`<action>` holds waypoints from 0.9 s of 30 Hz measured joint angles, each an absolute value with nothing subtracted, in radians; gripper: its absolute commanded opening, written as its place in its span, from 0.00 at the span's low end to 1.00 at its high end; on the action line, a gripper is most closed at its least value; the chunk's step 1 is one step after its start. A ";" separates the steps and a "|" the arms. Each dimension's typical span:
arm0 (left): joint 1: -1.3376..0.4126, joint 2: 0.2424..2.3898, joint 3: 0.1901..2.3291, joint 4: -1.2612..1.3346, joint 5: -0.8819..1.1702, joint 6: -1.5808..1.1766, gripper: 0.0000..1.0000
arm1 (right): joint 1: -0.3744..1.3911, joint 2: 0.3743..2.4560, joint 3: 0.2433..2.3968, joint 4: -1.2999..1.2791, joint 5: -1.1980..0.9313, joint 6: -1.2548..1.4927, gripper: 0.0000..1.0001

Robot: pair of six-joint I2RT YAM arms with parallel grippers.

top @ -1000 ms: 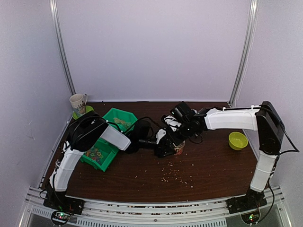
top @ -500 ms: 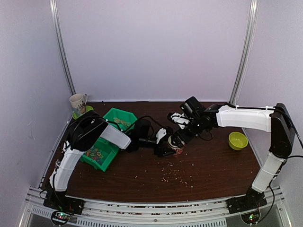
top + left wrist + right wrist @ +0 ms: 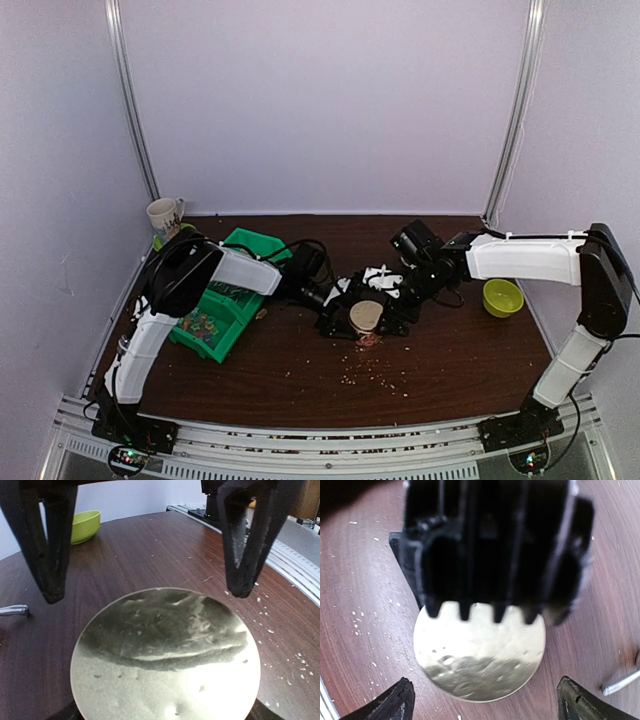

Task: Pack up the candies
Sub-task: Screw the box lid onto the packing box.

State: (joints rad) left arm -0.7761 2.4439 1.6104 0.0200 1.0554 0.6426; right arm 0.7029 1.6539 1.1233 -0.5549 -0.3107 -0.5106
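A round gold lid [image 3: 366, 314] sits flat on top of a small jar at the table's middle. It fills the left wrist view [image 3: 165, 660] and shows in the right wrist view [image 3: 480, 655]. My left gripper [image 3: 338, 306] is closed on the jar below the lid, from the left. My right gripper [image 3: 392, 300] is open on the lid's right side, fingertips [image 3: 400, 700] wide apart. Candies [image 3: 203, 325] of mixed colours lie in the green bin [image 3: 232, 330] at the left. A few reddish ones [image 3: 368, 340] show through the jar's side.
A second green bin [image 3: 255, 245] stands behind the first, a mug [image 3: 165, 215] at the back left. A yellow-green bowl [image 3: 502, 297] stands at the right, also in the left wrist view [image 3: 85, 525]. Pale crumbs [image 3: 375, 375] are scattered in front. A thin metal piece [image 3: 620, 682] lies near the jar.
The right gripper has drawn back to the right and stands open. The gold lid now rests on the jar, and the left gripper still holds the jar.
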 measured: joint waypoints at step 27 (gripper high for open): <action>-0.773 2.444 1.577 0.003 1.153 0.688 0.65 | 0.730 1.768 1.221 -0.550 -0.454 -0.570 0.99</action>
